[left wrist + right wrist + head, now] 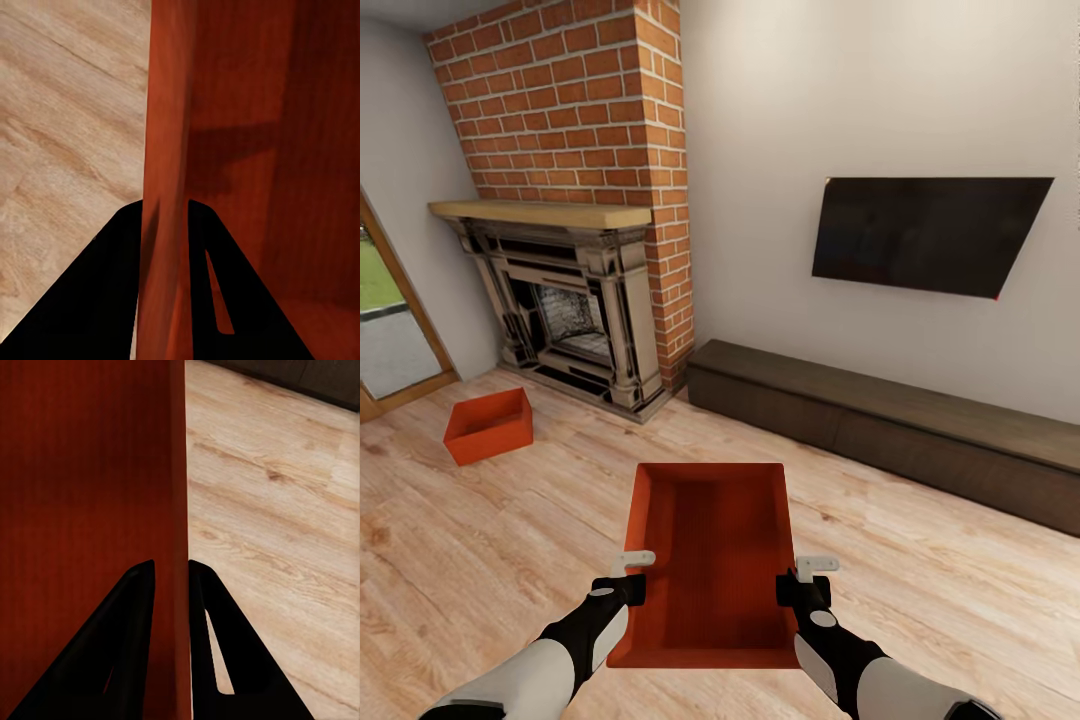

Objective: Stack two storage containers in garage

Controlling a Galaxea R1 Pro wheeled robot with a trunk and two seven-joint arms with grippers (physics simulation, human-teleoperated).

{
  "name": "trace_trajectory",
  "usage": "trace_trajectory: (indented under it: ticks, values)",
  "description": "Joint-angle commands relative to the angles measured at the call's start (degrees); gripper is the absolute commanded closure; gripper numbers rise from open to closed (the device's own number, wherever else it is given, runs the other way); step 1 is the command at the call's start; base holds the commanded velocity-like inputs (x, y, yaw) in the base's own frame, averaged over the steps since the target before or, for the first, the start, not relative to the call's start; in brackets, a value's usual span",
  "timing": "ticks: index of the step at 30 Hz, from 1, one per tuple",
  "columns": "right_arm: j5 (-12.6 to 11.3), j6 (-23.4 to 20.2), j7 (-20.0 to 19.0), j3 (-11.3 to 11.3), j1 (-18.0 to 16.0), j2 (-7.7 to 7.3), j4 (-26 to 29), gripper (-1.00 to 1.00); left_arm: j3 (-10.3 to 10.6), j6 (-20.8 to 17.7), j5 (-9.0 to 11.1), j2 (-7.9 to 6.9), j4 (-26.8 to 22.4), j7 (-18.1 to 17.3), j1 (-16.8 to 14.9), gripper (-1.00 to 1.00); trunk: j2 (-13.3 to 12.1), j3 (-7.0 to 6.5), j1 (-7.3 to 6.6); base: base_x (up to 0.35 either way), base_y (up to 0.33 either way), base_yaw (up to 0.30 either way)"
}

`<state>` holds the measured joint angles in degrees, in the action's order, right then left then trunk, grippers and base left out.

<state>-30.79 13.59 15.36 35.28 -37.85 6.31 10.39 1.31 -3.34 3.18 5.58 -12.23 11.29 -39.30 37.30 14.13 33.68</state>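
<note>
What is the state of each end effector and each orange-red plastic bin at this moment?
Left end effector: shut on the left wall of the near bin.
Right end effector: shut on the right wall of the near bin.
Near orange-red open-top rectangular plastic bin: held between both arms, upright, empty.
Far orange-red open-top rectangular plastic bin: upright on the light wood plank floor near the dark ornate fireplace, untouched.

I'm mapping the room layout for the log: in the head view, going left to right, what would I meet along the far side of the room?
Glass door → second storage container on the wood floor → fireplace under the brick chimney → low dark bench with the wall-mounted TV above it.
</note>
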Motion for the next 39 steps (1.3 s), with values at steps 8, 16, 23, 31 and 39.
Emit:
trace_trajectory:
  ticks: [8,16,23,31,39]
  values:
    - [0.38,2.59,0.11,-2.76,-0.08,-0.95,0.17,1.0,-1.65,-0.35,0.86,-0.92,0.02,0.48,0.02,1.0,0.07,-0.66,0.01,0.0,0.0,0.0]
    - [0.38,2.59,0.1,-2.76,-0.06,-0.95,0.16,1.0,-1.65,-0.35,0.86,-0.92,0.02,0.48,0.02,1.0,0.07,-1.4,0.01,0.0,0.0,0.0]
    - [0.38,2.59,0.11,-2.76,-0.08,-0.95,0.16,1.0,-1.66,-0.38,0.86,-0.92,0.02,0.49,0.02,1.0,0.07,-2.05,0.01,0.0,0.0,0.0]
    - [0.38,2.59,0.11,-2.76,-0.08,-0.95,0.16,1.0,-1.67,-0.35,0.86,-0.92,0.02,0.49,0.02,1.0,0.07,-2.79,0.01,0.0,0.0,0.0]
    - [0.38,2.59,0.11,-2.76,-0.09,-0.95,0.17,1.0,-1.67,-0.35,0.86,-0.92,0.02,0.49,0.02,1.0,0.07,-3.53,0.01,0.0,0.0,0.0]
